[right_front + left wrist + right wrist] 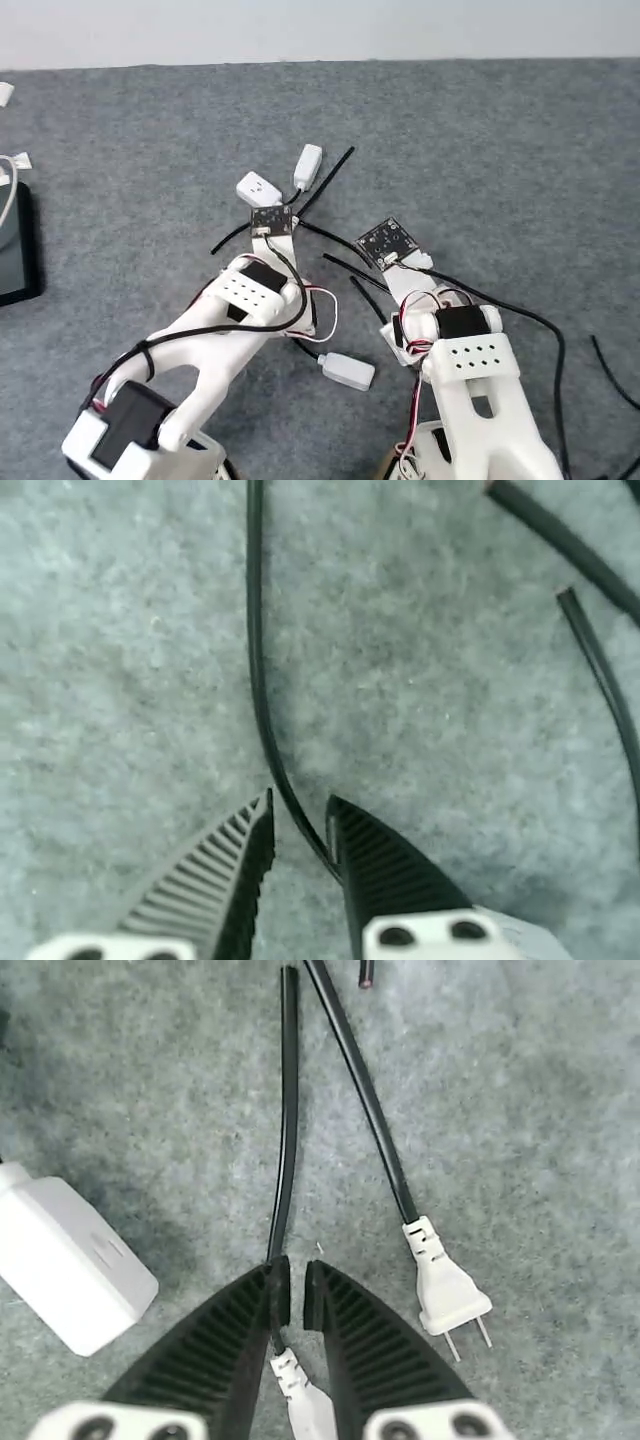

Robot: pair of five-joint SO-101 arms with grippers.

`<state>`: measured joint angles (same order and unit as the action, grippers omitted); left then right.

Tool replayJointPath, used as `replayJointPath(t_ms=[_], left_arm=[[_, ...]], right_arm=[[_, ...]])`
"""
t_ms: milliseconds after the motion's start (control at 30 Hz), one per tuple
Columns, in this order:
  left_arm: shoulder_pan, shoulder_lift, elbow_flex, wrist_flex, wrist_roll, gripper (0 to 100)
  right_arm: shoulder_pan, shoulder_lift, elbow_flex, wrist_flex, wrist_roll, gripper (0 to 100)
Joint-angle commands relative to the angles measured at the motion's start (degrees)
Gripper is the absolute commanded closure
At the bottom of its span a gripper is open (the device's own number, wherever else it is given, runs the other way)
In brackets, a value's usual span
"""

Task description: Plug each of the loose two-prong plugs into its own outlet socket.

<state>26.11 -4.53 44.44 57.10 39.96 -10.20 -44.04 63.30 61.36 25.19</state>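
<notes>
Both arms crowd the near edge of the high view, left arm [215,335] and right arm [470,370] leaning over the grey bench [520,140]. 3 sockets [258,188] lie among black cords [520,315], none looking plugged, so all the plugging seems left to do. Left wrist view: the left jaws are shut at a stray cord [258,680], perhaps pinching it. Right wrist view: the right jaws are closed to a slit on nothing, the left finger over a cord [288,1110] just above its plug [298,1405]. A 2nd plug [448,1295] lies just beside, prongs bare, with a socket [70,1260] near. Crossing cords may snag.
</notes>
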Motion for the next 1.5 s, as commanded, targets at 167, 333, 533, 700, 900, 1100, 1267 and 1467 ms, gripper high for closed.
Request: replayJointPath(t_ms=[167,333,533,700,900,1100,1267,1467], left_arm=[[-0.79,0.0,1.89,-5.89,0.7,98],[-0.26,3.25,1.19,-7.65,0.79,99],[-0.62,7.03,-2.24,-5.71,2.99,99],[-0.97,6.68,-6.11,-0.7,2.73,99],[-2.02,7.03,-8.57,2.37,-7.91,99],[-2.11,6.51,-9.63,5.1,-8.26,99],[-5.1,6.42,-13.41,5.19,-15.74,99],[-4.92,6.51,-13.76,5.01,-19.69,99]], right_arm=[[0.75,-1.19,-0.26,-1.01,-0.44,96.9],[0.75,-1.19,-0.26,-1.01,-0.09,97.2],[0.75,-1.19,-0.26,-1.01,-0.09,97.3],[0.75,-1.19,-0.26,-1.1,-0.09,97.3],[0.75,-1.19,-0.26,-1.1,-0.09,97.3],[0.75,-1.19,-0.26,-1.1,-0.09,97.3],[0.84,-1.19,-0.26,-1.1,-0.09,97.3],[0.84,-1.19,-0.26,-1.1,-0.09,97.3]])
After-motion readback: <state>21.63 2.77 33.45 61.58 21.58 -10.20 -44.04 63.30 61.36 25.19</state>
